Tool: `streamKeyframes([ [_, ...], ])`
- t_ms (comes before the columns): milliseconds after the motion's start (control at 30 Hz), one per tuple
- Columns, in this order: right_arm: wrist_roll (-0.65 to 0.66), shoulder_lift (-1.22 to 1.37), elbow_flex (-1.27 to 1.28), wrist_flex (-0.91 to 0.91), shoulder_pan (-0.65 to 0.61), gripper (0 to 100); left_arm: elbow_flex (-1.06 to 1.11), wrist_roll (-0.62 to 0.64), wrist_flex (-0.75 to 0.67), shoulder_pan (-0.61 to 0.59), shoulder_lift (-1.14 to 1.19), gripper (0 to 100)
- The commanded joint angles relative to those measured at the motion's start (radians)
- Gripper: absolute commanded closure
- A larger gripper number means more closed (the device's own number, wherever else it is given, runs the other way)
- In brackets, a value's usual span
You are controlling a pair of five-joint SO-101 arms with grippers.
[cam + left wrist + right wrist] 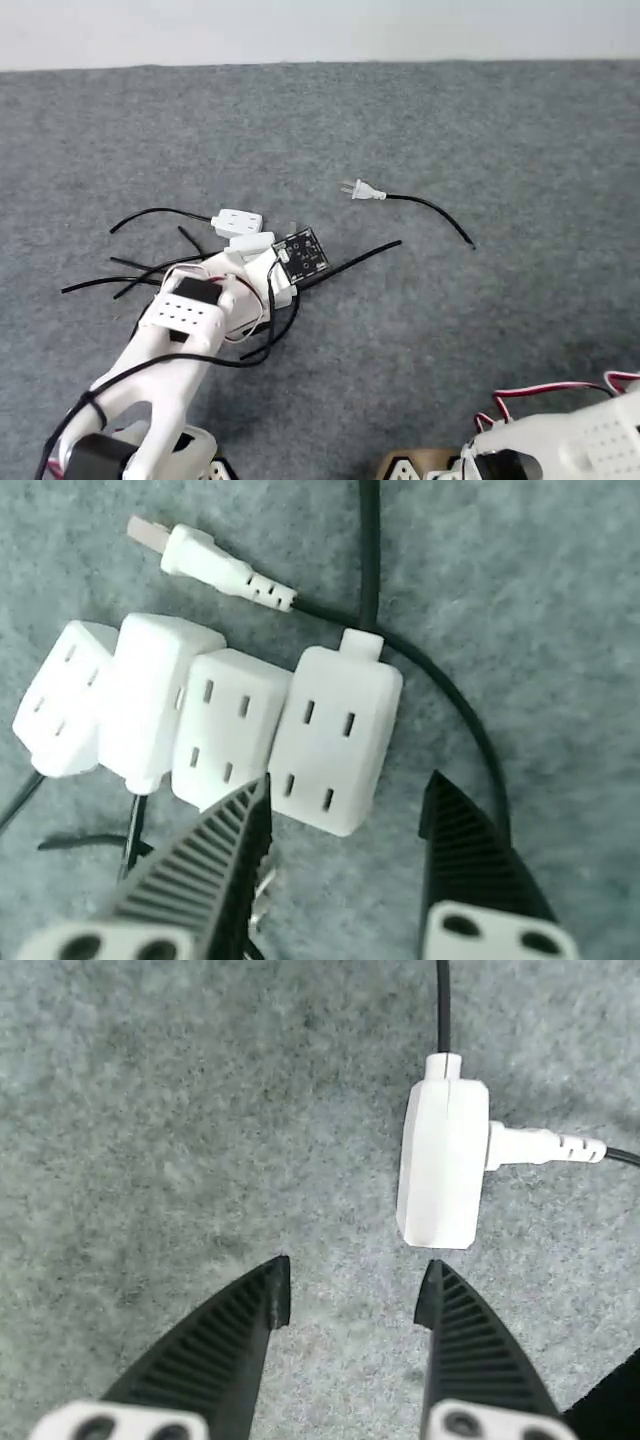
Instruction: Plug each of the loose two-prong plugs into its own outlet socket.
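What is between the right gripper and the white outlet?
Only bare grey carpet lies between the right gripper and the outlet. The right wrist view shows it.

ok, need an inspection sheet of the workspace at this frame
Surface: grey carpet, flat.
Job's things: four white outlet blocks side by side, visible sockets empty; loose plug beside them; far plug lying apart, possibly the same one; lone block with a seated plug in its side.
Clutter: nothing seen.
Grippers: left gripper open, over the outlet blocks; right gripper open, beside the lone block, holding nothing.
Cables: black cords strewn around the blocks.
Surroundings: white wall behind the carpet.
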Motion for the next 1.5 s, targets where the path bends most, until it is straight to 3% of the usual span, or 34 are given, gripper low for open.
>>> streamKeyframes([
  [0,0.011,-0.015,-0.008,-0.010,-0.013,80.9,-0.084,-0.035,-0.015,0.011,0.058,76],
  [333,0.002,-0.012,-0.006,-0.008,-0.015,81.1,-0.255,-0.106,0.097,0.037,0.269,78],
  [633,0.002,-0.012,-0.006,0.041,-0.045,81.2,-0.288,-0.107,0.221,0.101,0.324,99],
  [800,0.002,-0.012,-0.006,0.036,-0.047,81.2,-0.335,-0.089,0.318,0.115,0.368,99],
  [900,0.002,-0.010,-0.006,0.033,-0.047,81.2,-0.341,0.074,0.338,0.123,0.364,99],
  [1100,0.002,-0.010,0.015,0.030,-0.050,81.2,-0.344,0.689,0.339,0.193,0.351,99],
  [1200,0.002,-0.010,0.043,0.027,-0.077,81.2,-0.374,0.927,0.354,0.201,0.284,99],
  [1367,-0.005,-0.018,0.118,-0.031,-0.117,81.2,-0.420,1.195,0.463,0.201,0.054,99],
  [1467,-0.034,-0.016,0.127,-0.030,-0.125,81.2,-0.297,1.223,0.310,0.203,-0.097,99],
])
